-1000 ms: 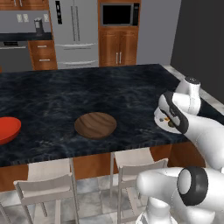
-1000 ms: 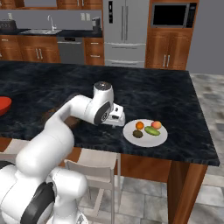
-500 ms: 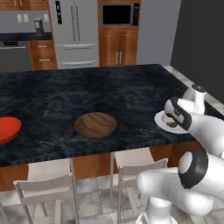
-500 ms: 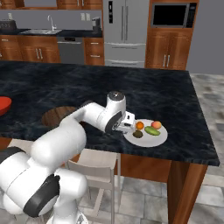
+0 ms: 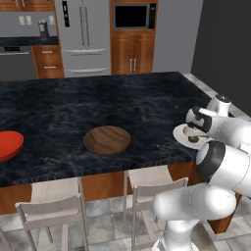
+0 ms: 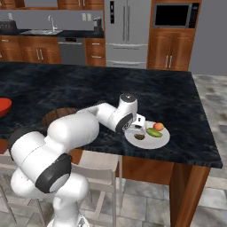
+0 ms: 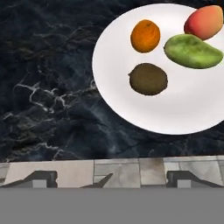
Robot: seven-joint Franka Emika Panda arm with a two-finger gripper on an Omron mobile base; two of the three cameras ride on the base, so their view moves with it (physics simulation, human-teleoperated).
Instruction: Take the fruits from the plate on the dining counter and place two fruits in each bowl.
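Red bowl cut by the left edge; plate cropped at right in the hand view.

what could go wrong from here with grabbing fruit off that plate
1. The four fruits lie close together on the plate: fingers closing on the olive-brown fruit may nudge the orange or the green fruit.
2. The plate sits near the dining counter edge, so a knocked round fruit could roll off.
3. The wooden bowl and red bowl lie far off, a long carry.
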